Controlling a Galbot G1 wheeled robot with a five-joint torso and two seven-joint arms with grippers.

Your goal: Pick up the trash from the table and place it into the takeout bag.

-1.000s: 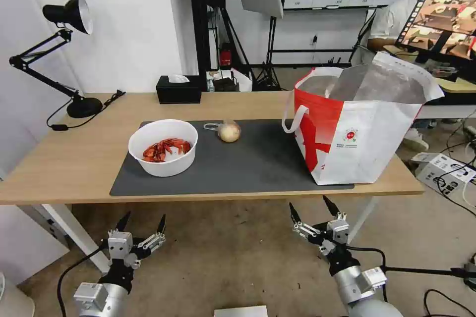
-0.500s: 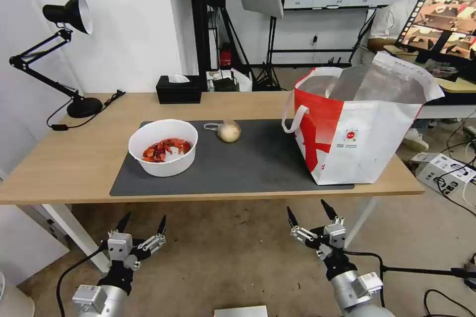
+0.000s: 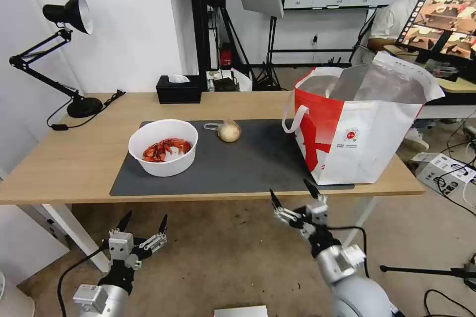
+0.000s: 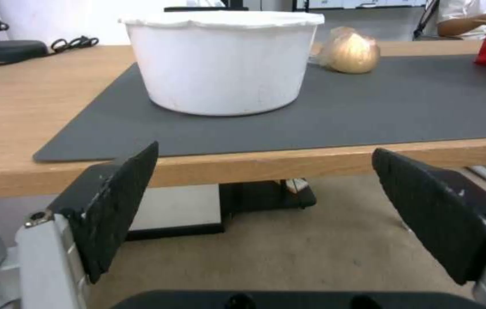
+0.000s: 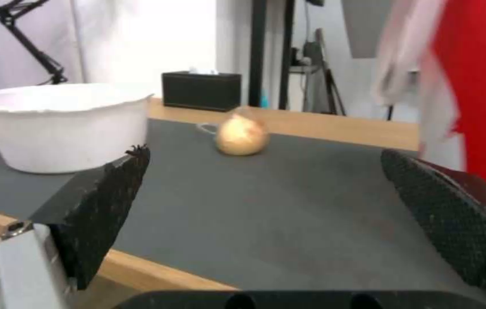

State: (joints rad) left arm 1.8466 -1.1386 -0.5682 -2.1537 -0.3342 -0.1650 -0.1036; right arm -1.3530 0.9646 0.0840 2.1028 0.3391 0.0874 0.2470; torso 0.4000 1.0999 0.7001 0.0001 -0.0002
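Two pieces of trash lie on the grey mat (image 3: 248, 163) of the tabletop (image 3: 64, 158): the white bowl (image 3: 163, 147) of red shells, toward the mat's left end and nearer the front edge, and the bagged beige ball (image 3: 229, 131), further back near the mat's rear edge and well apart from the bowl. The takeout bag (image 3: 354, 131) stands upright and open at the tabletop's right end, its base partly on the mat; what it holds cannot be seen past the foil lining. Neither item is gripped, so by my judgement both are left to pick up and drop in. The right gripper (image 3: 292, 199) hangs above tabletop height just off the front edge, in front of the gap between ball and bag, its jaws spread wide and empty; its wrist view looks across the mat at the ball. The left gripper (image 3: 144, 226) is lower, well short of the front edge below the bowl, also wide apart and empty. A black tissue box (image 3: 179, 89) sits at the back edge, and a desk lamp (image 3: 59, 54) at the back left corner.
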